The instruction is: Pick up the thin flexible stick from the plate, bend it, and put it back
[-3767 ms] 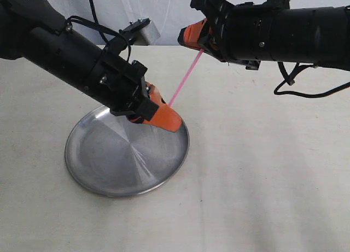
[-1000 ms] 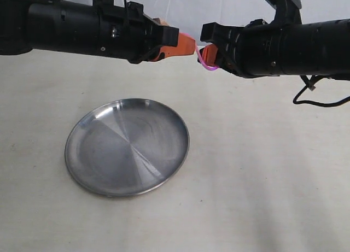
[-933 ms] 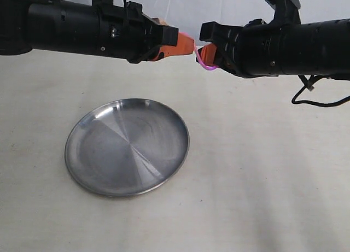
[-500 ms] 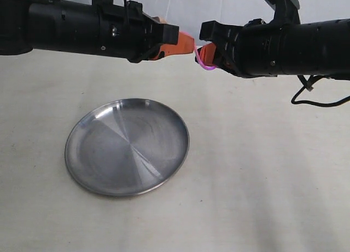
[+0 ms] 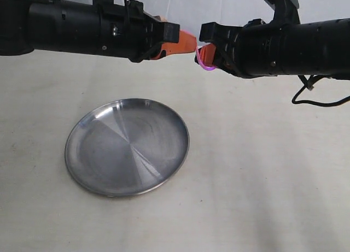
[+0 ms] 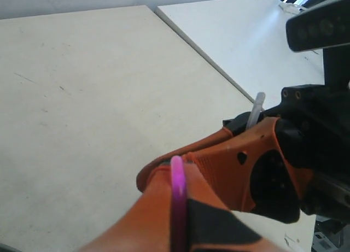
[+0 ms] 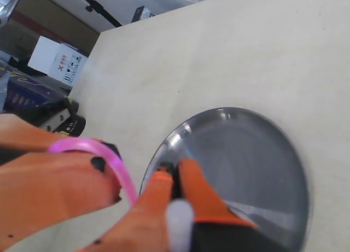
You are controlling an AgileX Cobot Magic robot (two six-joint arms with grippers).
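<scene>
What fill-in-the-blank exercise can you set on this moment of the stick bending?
1. The thin flexible stick is gripped by ____ grippers, the left gripper and the right gripper.
2. Between them the stick is ____, not straight.
3. The stick is held ____ the plate, not touching it.
Missing words: both; bent; above.

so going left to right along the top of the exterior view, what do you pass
left arm → left pincer → bent pink stick → right arm
</scene>
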